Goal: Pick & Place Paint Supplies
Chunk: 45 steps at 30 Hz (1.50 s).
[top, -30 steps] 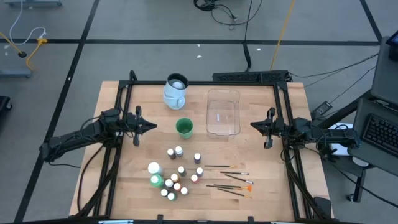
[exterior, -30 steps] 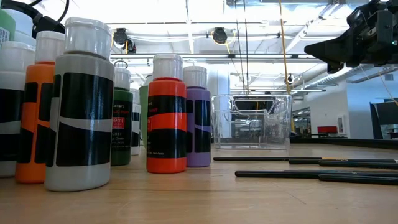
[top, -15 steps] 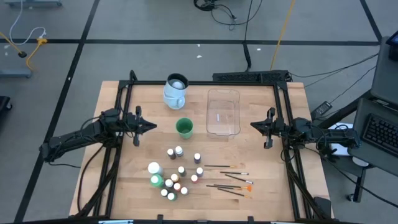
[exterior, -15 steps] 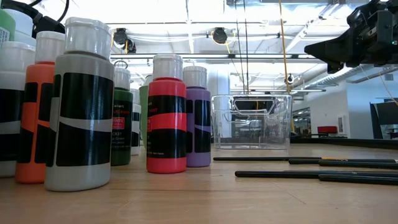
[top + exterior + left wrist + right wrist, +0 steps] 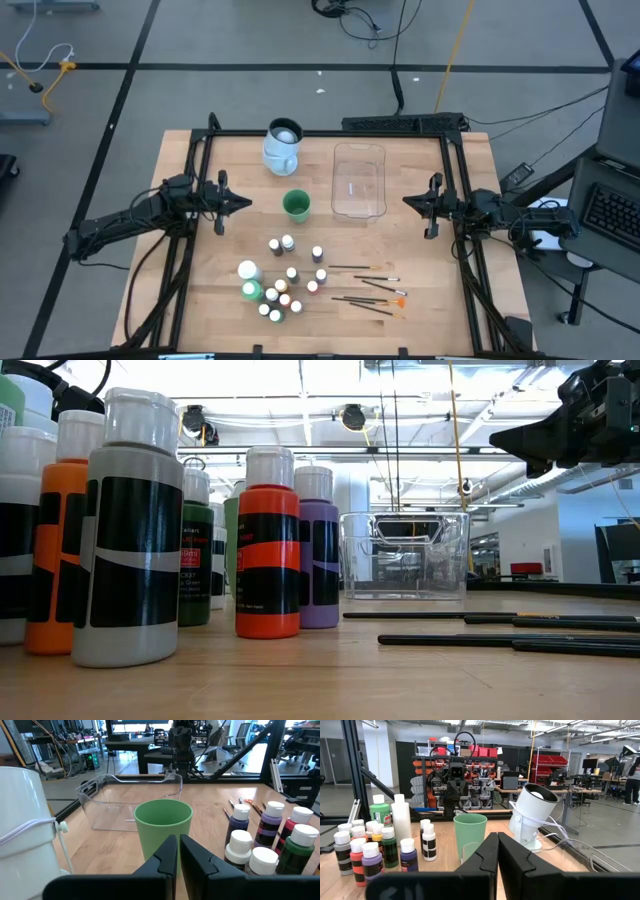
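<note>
Mostly black-banded labels on the paint bottles (print unreadable).

green cup, pale-blue jug, orange bottle

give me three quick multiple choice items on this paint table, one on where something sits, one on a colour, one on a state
1. Where does the green cup stand?
A. inside the clear tub
B. on the table, between the pale jug and the paint bottles
C. on the brushes

2. What colour is the paint bottle beside the purple bottle in the low view?
A. red-orange
B. blue
C. yellow

3. What is in the clear tub?
A. brushes
B. paint bottles
C. nothing

Key: 1 B, the high view shows the cup alone on the wood, below the pale jug. 2 A, its body shows red-orange. 3 C, its bottom shows bare.
</note>
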{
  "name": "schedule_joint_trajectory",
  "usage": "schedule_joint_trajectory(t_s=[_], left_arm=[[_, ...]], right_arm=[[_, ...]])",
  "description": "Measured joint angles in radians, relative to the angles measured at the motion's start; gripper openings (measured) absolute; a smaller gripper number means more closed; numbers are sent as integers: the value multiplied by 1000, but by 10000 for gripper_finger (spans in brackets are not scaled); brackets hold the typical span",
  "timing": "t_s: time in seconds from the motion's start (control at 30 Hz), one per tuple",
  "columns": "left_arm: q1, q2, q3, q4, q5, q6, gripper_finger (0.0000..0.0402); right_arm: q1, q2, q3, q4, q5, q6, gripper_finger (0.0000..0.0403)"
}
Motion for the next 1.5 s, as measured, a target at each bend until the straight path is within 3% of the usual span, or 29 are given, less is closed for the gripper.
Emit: schedule_joint_trajectory(t_s=[1.3,1.5], left_arm=[[0,0,0,3,0,0,26],[0,0,0,122,4,-7,26]], right_arm=[[0,0,0,8,0,0,4],[0,0,0,15,0,0,4]])
